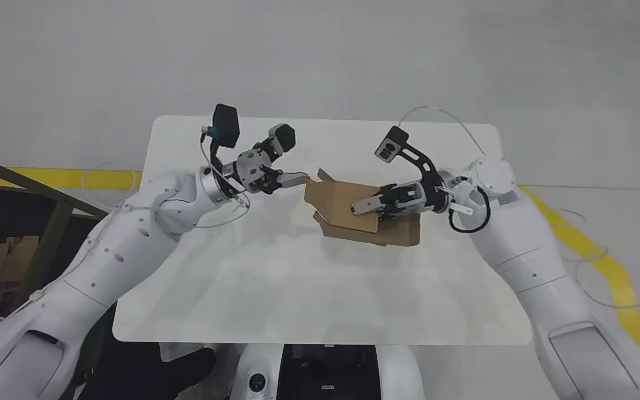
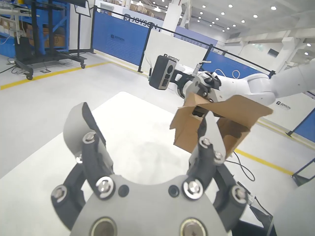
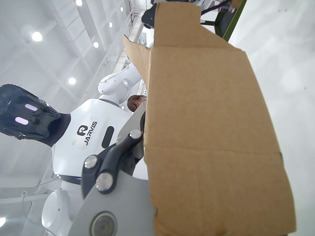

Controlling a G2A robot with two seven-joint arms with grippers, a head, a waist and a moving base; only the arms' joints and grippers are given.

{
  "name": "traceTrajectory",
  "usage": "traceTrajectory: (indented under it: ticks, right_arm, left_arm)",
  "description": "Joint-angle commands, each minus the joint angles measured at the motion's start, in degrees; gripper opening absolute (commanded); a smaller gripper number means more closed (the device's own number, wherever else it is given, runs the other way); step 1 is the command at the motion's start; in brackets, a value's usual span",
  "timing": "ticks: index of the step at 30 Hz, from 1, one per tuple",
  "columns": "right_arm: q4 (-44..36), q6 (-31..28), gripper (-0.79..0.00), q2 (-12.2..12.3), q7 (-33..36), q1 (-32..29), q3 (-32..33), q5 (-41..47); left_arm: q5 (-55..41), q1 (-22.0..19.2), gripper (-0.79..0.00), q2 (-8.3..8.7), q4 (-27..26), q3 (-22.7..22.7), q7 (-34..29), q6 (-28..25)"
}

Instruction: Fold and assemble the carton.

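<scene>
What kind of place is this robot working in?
Likely a factory or industrial test hall: blue partition panels, yellow floor lines and a high ceiling with rows of spotlights surround the white table.

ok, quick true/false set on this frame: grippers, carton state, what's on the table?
1. The left gripper is open. True.
2. The carton is closed up, all sides shut. False: its end gapes open.
3. The right gripper is shut on the carton. True.
4. Two cartons are at the table. False: only one.
</scene>
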Motion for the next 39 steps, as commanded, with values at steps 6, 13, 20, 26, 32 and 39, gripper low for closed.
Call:
traceTrajectory:
  ticks: [6,13,20,26,32,39]
  right_arm:
    - [-2.3,-0.4,-0.785,0.2,0.0,0.0,-1.4,-0.7]
    - [-3.7,-0.6,-0.785,0.6,0.0,0.3,-2.7,-0.8]
    - [-3.0,-0.9,-0.785,0.8,0.0,0.9,-3.0,-0.2]
    - [-2.0,-1.2,-0.785,1.0,0.0,1.2,-2.8,0.5]
    - [-1.2,-1.5,-0.785,1.0,0.0,1.4,-2.5,1.4]
    - [-0.4,-1.5,-0.785,1.0,0.0,1.7,-2.5,1.9]
  left_arm:
    - [-5.4,-0.9,0.000,-1.58,1.2,0.3,-5.5,3.9]
    - [-8.3,-2.0,0.000,-3.04,2.3,0.5,-10.3,5.6]
    - [-7.2,-1.8,0.000,-3.71,2.9,-0.1,-13.2,2.5]
    - [-6.3,-0.6,0.000,-3.82,2.8,-1.9,-14.3,-0.9]
    - [-4.2,1.0,0.000,-3.52,2.1,-4.2,-14.7,-6.2]
    - [-3.0,2.9,0.000,-3.40,0.7,-6.2,-15.3,-9.6]
